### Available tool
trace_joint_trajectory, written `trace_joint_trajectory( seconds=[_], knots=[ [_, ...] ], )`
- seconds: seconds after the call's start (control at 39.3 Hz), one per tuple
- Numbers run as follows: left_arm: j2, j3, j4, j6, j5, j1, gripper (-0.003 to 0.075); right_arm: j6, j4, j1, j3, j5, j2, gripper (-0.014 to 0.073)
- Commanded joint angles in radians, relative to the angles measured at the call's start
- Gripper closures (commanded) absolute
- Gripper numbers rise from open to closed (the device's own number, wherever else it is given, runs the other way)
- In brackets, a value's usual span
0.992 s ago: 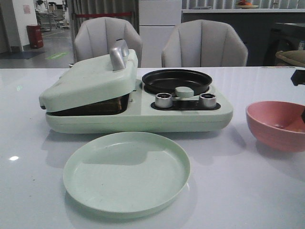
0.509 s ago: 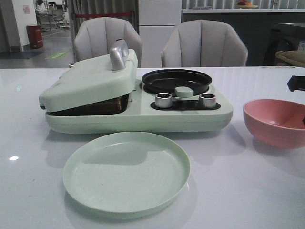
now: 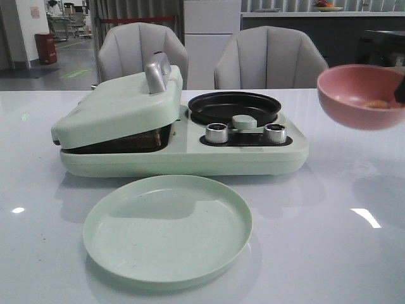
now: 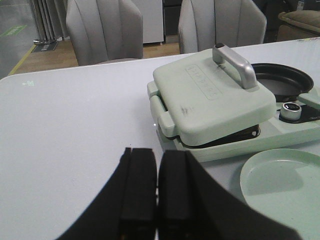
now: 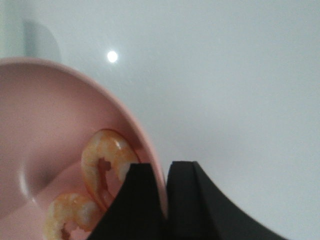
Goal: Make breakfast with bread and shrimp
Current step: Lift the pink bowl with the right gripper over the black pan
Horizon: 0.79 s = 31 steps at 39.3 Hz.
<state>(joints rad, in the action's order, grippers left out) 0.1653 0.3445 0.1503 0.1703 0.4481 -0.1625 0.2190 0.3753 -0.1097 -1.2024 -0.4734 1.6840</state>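
The right gripper [image 5: 165, 200] pinches the rim of the pink bowl [image 3: 361, 95], one finger inside and one outside the wall, and holds the bowl in the air above the right side of the desk [image 3: 329, 240]. The shrimp [image 5: 107, 160] lie inside this bowl, close to the gripped part of the rim; at least two curled pieces are visible in the right wrist view.

The round black pan [image 3: 235, 106] of the green breakfast machine [image 3: 190, 155] lies to the left of the bowl and lower than it, behind the two metal knobs [image 3: 217, 132]. I judge that the next move is to carry the bowl to the left over this pan and tilt it. The space between the bowl and the pan looks free. The raised handle [image 3: 157, 73] on the lid [image 3: 120, 107] stands further left, beyond the pan.

The bread is hard to see. A dark brown edge shows under the half-closed lid, but I cannot say for sure that it is the bread.

The left gripper [image 4: 157, 185] has its fingers pressed together with nothing between them and hangs over the left part of the desk, well apart from the pan. The right arm is clearly nearer. The empty green plate [image 3: 168, 228] sits in front of the machine.
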Motion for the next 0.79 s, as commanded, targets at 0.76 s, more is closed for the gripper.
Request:
trace_joint_trajectory(
  seconds=[0.76],
  knots=[
    [0.01, 0.026, 0.012, -0.012, -0.072, -0.007, 0.0606, 0.013, 0.014, 0.34, -0.172, 0.782, 0.066, 0.0454]
  ],
)
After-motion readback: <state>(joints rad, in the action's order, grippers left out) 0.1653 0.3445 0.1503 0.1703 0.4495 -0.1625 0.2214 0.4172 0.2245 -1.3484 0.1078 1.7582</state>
